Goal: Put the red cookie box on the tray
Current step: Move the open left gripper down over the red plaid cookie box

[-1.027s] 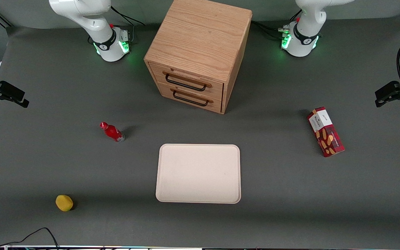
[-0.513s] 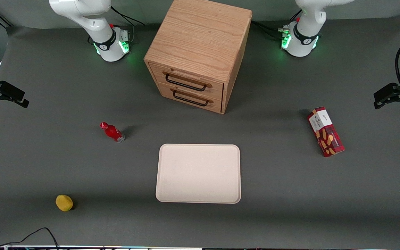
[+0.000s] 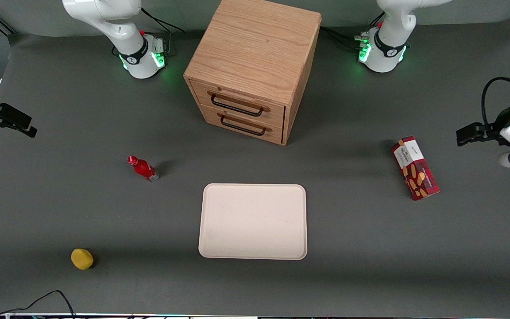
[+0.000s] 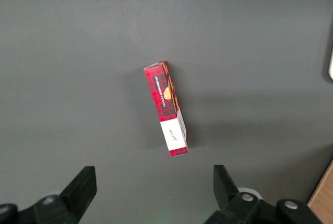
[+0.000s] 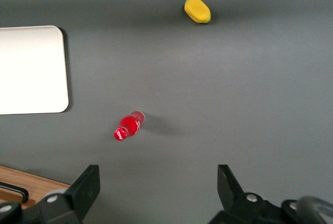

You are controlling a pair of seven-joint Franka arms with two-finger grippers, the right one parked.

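Observation:
The red cookie box (image 3: 415, 168) lies flat on the grey table toward the working arm's end, its white label end farther from the front camera. It also shows in the left wrist view (image 4: 167, 108). The cream-white tray (image 3: 253, 221) lies mid-table, in front of the drawer cabinet, with nothing on it. The left arm's gripper (image 3: 464, 134) hangs above the table, farther out toward the working arm's end than the box and apart from it. In the wrist view the gripper (image 4: 154, 190) is open and empty, with the box ahead of the fingertips (image 4: 84, 185).
A wooden two-drawer cabinet (image 3: 255, 66) stands farther from the camera than the tray. A small red bottle (image 3: 143, 168) and a yellow object (image 3: 82, 258) lie toward the parked arm's end. A cable lies at the near table edge.
The left arm's gripper has moved down, still well above the table. The box, the tray and the other things have not moved.

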